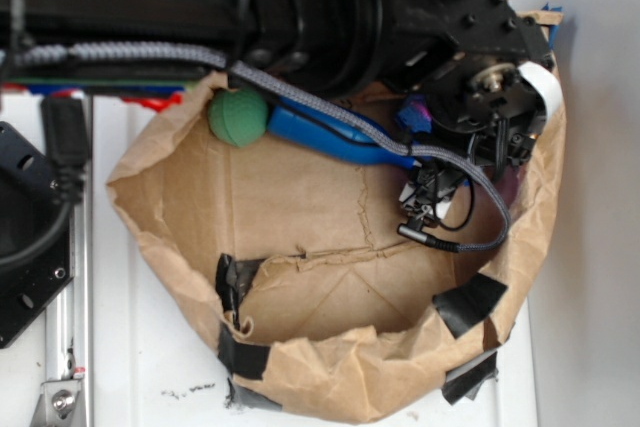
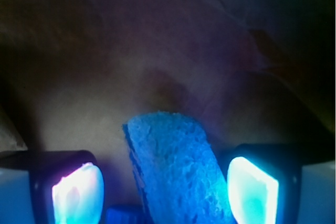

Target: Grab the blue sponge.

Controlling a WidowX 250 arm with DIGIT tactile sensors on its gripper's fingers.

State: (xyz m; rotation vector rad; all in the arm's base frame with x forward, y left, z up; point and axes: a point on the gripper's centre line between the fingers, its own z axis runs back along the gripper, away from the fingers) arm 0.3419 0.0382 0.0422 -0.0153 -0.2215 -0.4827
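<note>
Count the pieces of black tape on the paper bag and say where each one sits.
4 visible. One at the bag's left inner fold, one on the lower-left rim, one on the right rim, one at the lower-right outside. The arm may hide more.

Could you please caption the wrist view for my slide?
Open claw straddling the blue sponge over brown paper.

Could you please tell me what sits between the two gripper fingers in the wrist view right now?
The blue sponge stands between the two glowing fingers, with a gap on the left only; the gripper is open. The exterior view hides this.
</note>
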